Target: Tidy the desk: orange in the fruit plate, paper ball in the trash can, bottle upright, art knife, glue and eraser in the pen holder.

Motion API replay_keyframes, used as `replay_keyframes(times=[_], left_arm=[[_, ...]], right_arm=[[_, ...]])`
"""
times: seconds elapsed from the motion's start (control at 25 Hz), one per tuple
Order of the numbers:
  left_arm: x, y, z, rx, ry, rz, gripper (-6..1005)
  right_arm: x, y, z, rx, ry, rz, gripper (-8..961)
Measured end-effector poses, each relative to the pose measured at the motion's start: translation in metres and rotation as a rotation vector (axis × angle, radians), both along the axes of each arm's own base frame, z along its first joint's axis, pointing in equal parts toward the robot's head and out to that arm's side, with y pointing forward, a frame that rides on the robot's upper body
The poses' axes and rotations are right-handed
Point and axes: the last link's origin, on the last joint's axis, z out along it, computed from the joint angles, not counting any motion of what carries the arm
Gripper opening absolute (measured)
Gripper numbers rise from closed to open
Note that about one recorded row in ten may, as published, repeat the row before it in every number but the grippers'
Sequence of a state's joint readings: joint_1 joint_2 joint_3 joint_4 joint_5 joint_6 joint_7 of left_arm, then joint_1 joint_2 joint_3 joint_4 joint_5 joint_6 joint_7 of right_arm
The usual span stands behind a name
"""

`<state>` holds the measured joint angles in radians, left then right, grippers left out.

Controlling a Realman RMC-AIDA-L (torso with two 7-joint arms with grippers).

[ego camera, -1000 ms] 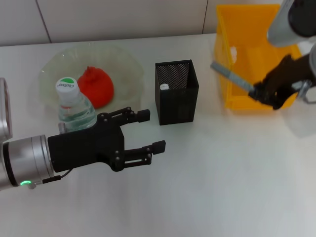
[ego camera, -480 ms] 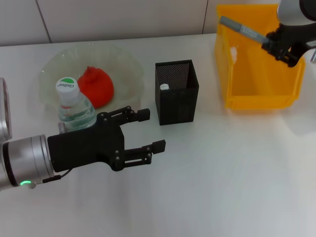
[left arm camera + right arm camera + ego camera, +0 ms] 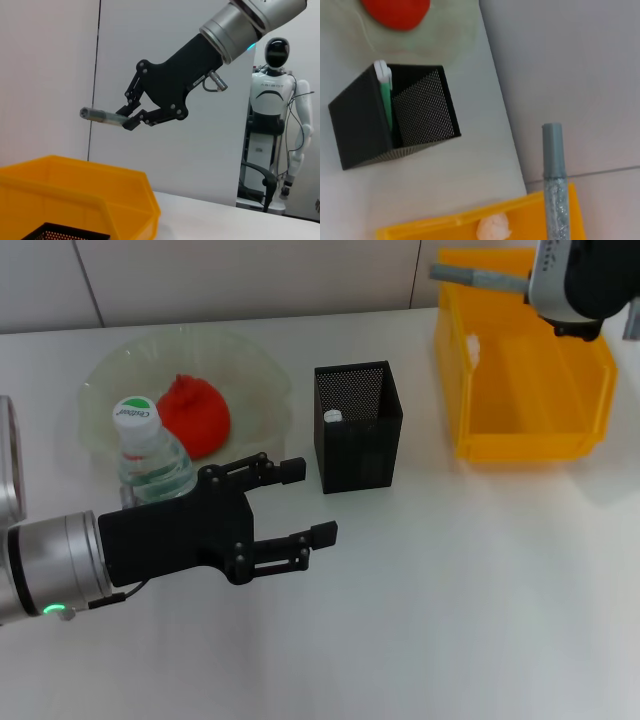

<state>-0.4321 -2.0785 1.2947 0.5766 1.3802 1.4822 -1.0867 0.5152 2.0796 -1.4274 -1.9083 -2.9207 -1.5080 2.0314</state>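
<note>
Head view: orange (image 3: 193, 415) in plate (image 3: 255, 365), bottle (image 3: 150, 455) upright, knife (image 3: 385, 102) in holder (image 3: 358, 426), paper ball (image 3: 493, 227) binned; right gripper (image 3: 131, 119) jaws clamp glue (image 3: 478, 276) above bin (image 3: 520, 445); left gripper (image 3: 300, 505) jaws wide, empty; eraser unseen.

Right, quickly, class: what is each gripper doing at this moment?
Left gripper: open, holding nothing, hovering over the desk.
Right gripper: shut on the glue, raised above the trash can.

My left gripper (image 3: 309, 502) is matte black with jointed linkage fingers and small screws, on a brushed silver wrist cuff carrying a green light and a thin black cable; my right gripper (image 3: 131, 121) is the same black linkage on a silver cuff
</note>
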Motion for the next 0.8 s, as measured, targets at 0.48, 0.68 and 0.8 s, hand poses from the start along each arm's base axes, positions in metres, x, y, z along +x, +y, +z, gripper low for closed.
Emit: replay_keyframes(times=[0.48, 0.68, 0.8], left_arm=[[-0.004, -0.002, 0.001, 0.024, -0.018, 0.006, 790], [-0.002, -0.001, 0.001, 0.026, -0.018, 0.002, 790], [-0.001, 0.0, 0.001, 0.026, -0.018, -0.002, 790]], right_arm=[[0.002, 0.013, -0.017, -0.092, -0.116, 0.097, 133], [0.006, 0.026, -0.009, -0.059, -0.134, 0.139, 133], [0.01, 0.032, -0.008, -0.076, -0.192, 0.193, 133]])
